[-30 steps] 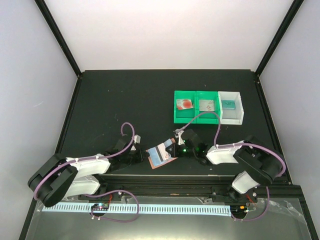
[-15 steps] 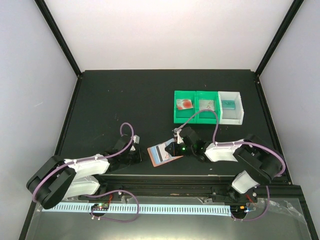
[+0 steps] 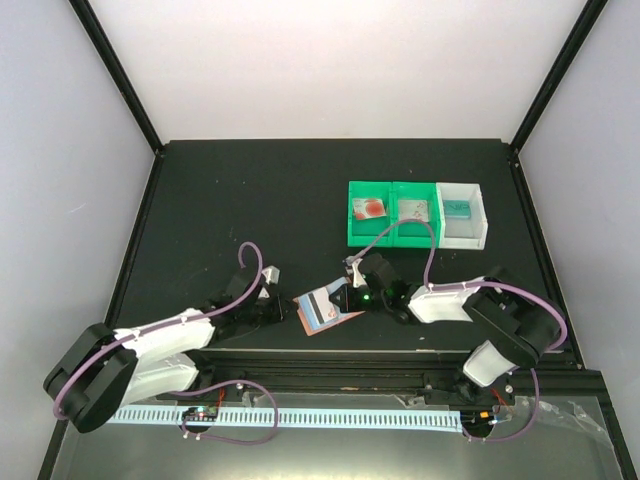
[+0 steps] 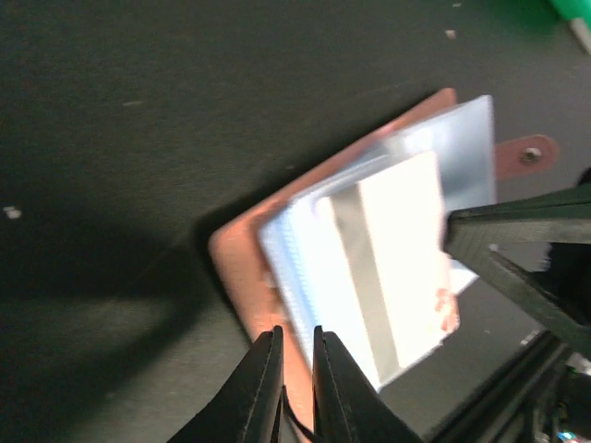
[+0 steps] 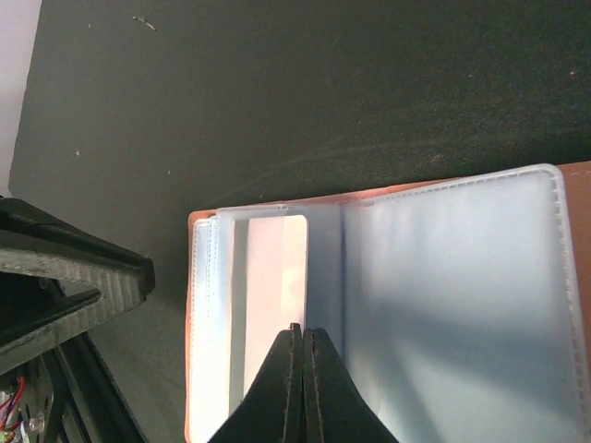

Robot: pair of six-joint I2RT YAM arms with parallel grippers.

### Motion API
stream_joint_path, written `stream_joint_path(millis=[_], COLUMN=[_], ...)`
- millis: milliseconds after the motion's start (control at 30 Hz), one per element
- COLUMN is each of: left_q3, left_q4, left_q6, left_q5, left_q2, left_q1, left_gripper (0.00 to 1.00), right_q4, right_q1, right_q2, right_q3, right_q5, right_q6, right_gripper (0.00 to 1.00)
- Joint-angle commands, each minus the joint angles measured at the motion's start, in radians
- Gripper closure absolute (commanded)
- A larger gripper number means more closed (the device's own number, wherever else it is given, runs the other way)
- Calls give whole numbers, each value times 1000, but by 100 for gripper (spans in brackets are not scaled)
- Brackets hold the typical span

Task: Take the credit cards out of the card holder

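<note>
Black matte bench [image 3: 250, 200] fills the enclosure between pale walls, and my work sits near its 6 o'clock edge. That is where the salmon-pink leather-like bifold card holder [image 3: 325, 310] lies open with its pale blue-grey pockets up. A whitish plastic card [image 4: 397, 268] with a grey stripe and reddish marks shows in its sleeves.

The left tool [image 4: 294, 334] comes in from the holder's 9 o'clock. Its fingers stand almost together, and the salmon cover edge runs into the slit between them. I read this as a pinch that anchors the card holder while the other side works.

The right tool [image 5: 297, 330] reaches in from 3 o'clock, closed tip to tip, its point resting on the card. I judge it is nudging the card along its pocket rather than gripping it.

The green plastic bins [image 3: 392, 215] and the white plastic bin [image 3: 463, 215] stand toward 1 o'clock, well apart from the holder. They are likely the drop spot, and small flat items already lie in them.

Against a second ago, the holder lies flatter and more squarely open. The left arm's elbow has swung out toward 8 o'clock, and the left tool has eased a touch toward 9 o'clock. The right tool sits at much the same spot, and the bins are unchanged.
</note>
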Motion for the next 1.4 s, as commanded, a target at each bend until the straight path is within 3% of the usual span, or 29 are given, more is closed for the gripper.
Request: stream_joint_path(millis=[0, 233, 433, 767, 900, 1100, 1267, 1367], left_q3=[36, 48, 6, 17, 33, 43, 52, 64], left_q4=[86, 268, 324, 292, 264, 245, 218, 163], left_q6=[-27, -40, -62, -30, -16, -7, 4, 26], left_q5=[95, 188, 123, 99, 98, 95, 86, 61], left_q2=[-32, 177, 337, 387, 394, 394, 397, 393], left_q1=[-2, -27, -29, -28, -28, -29, -28, -28], left_gripper=[88, 89, 95, 95, 95, 97, 97, 98], right_q4=[69, 103, 77, 137, 157, 198, 213, 205], right_q1=[-7, -8, -29, -75, -81, -87, -96, -119], right_q2=[-30, -23, -52, 10, 53, 120, 121, 82], right_q3=[-25, -41, -64, -79, -62, -52, -59, -76], right_q5=[-12, -17, 11, -96, -130, -171, -178, -178], right_q6=[21, 40, 2, -12, -5, 8, 12, 15], right_gripper=[99, 99, 99, 99, 86, 84, 99, 99])
